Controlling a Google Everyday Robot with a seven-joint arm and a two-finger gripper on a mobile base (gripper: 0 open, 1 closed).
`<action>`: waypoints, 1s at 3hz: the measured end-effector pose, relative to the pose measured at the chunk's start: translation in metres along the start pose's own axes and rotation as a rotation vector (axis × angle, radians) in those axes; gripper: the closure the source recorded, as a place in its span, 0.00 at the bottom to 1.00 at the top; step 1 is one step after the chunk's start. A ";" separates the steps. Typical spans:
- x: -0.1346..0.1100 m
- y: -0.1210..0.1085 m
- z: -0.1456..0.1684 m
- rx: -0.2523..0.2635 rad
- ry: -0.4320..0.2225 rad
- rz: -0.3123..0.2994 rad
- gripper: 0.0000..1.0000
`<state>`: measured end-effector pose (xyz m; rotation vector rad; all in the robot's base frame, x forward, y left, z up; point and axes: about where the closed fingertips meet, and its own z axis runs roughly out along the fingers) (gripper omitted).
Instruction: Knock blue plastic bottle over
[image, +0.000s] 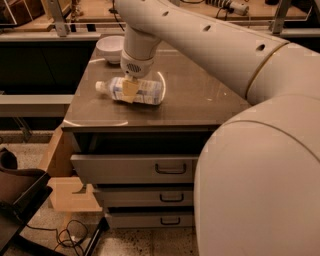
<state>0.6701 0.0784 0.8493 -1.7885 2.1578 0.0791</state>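
A: How does the arm (210, 40) lie?
B: It extends from the near right to the far left, with the wrist (136, 55) turned downward.
A: And the gripper (131, 89)?
B: It points straight down, left of centre, held low.

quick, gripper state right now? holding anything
Gripper: at the blue plastic bottle, which lies on its side on the cabinet top; open or closed cannot be told.

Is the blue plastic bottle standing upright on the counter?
No, the blue plastic bottle lies on its side, with the gripper at its middle.
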 end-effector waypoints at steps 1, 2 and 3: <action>0.000 0.000 0.000 -0.001 0.000 0.000 0.36; 0.000 0.001 0.002 -0.003 0.002 -0.001 0.14; 0.000 0.001 0.004 -0.006 0.004 -0.002 0.00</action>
